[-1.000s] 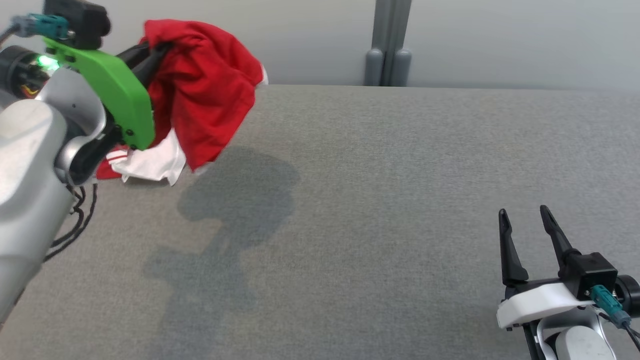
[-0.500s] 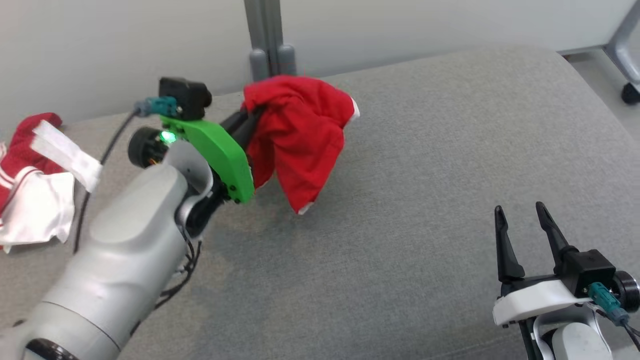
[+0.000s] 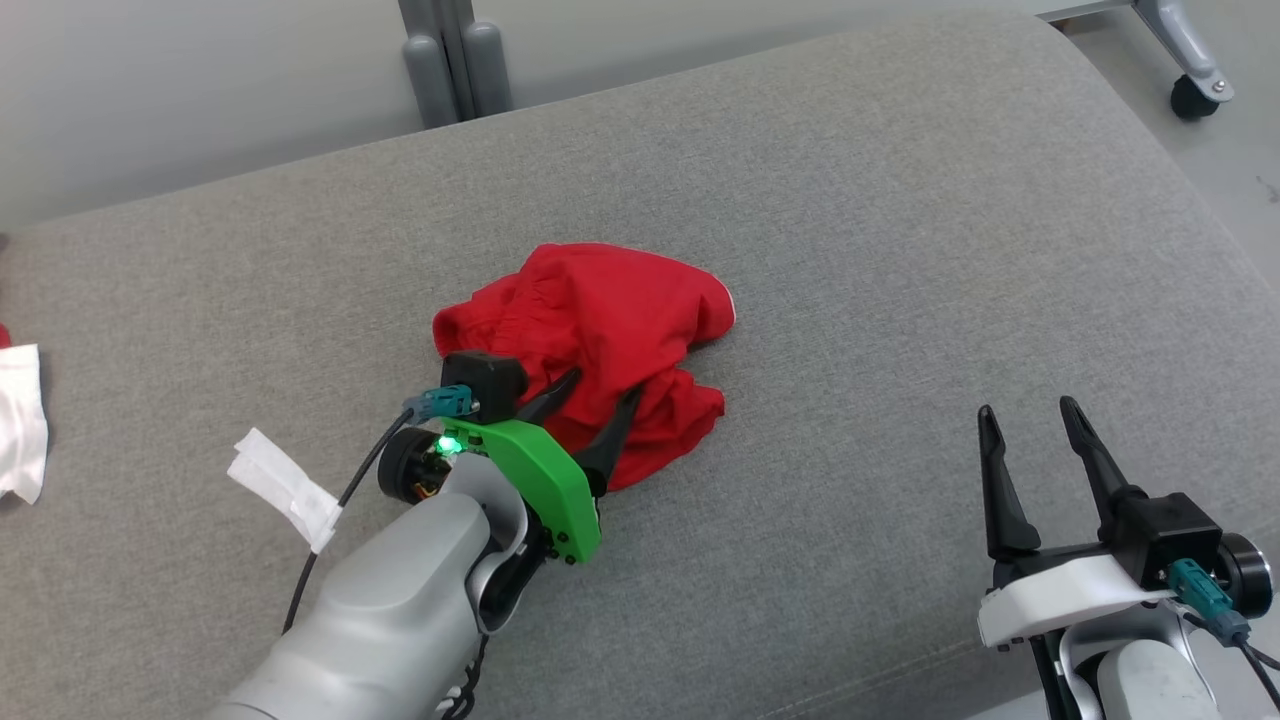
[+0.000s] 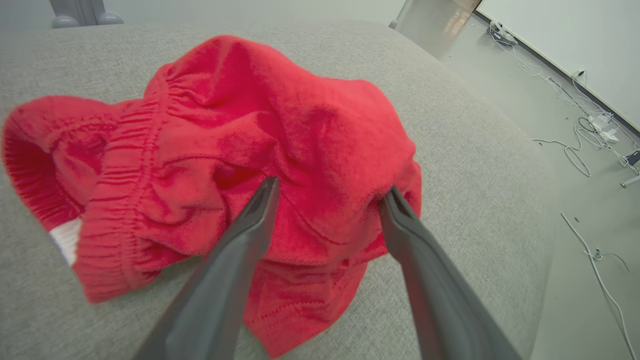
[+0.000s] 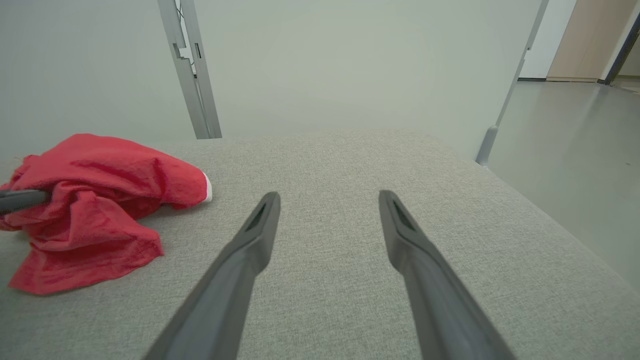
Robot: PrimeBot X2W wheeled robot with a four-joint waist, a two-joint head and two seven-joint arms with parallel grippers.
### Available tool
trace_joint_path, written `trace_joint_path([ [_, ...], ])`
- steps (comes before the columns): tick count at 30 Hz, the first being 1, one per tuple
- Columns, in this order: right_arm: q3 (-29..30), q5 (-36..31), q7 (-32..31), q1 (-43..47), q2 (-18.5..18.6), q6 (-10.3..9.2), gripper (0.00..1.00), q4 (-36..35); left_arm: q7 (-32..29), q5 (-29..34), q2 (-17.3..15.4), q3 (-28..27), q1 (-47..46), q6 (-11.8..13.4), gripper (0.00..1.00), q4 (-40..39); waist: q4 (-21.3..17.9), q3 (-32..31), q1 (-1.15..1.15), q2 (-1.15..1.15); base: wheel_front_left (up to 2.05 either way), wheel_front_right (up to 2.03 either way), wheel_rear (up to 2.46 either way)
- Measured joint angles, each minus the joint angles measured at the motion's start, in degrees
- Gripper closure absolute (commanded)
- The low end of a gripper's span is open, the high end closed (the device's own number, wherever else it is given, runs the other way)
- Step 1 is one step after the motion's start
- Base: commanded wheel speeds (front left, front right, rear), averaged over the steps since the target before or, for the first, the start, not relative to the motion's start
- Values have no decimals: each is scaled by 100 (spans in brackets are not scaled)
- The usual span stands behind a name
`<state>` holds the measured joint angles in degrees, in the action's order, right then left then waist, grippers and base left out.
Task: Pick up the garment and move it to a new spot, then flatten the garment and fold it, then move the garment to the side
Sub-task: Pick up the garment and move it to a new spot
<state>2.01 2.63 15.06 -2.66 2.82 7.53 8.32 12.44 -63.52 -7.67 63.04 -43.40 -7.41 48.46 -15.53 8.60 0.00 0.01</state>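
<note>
Bright, even, diffuse light. A faint soft shadow rims the red garment. Focus crisp; wrist views bow toward their edges.

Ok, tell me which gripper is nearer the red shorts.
Left. The left gripper sits open right at the red shorts, fingertips against the fabric. The right gripper is well apart, off to the shorts' right over bare grey cushion.

the garment lies near the middle of the surface; my left gripper sits just before it, fingertips touching its near side. my right gripper is well apart to the right. a strip lies left of the left gripper, and posts stand behind the surface.
</note>
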Motion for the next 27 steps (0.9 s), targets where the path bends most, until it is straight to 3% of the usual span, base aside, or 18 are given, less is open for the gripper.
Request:
trace_joint_path([
  [6, 124, 8, 0, 81, -2, 0, 0, 24, 233, 318, 71, -53, -226, 0, 0, 84, 228, -158, 0, 0, 0, 0, 0],
  [12, 319, -37, 0, 137, -2, 0, 0, 78, 270, 977, 23, -779, -250, 136, 0, -218, 609, -410, 0, 0, 0, 0, 0],
  [27, 519, -94, 0, 365, -2, 0, 0, 167, 270, 2514, -105, -2714, 1863, 770, 0, -1534, 1688, -915, 0, 0, 0, 0, 0],
])
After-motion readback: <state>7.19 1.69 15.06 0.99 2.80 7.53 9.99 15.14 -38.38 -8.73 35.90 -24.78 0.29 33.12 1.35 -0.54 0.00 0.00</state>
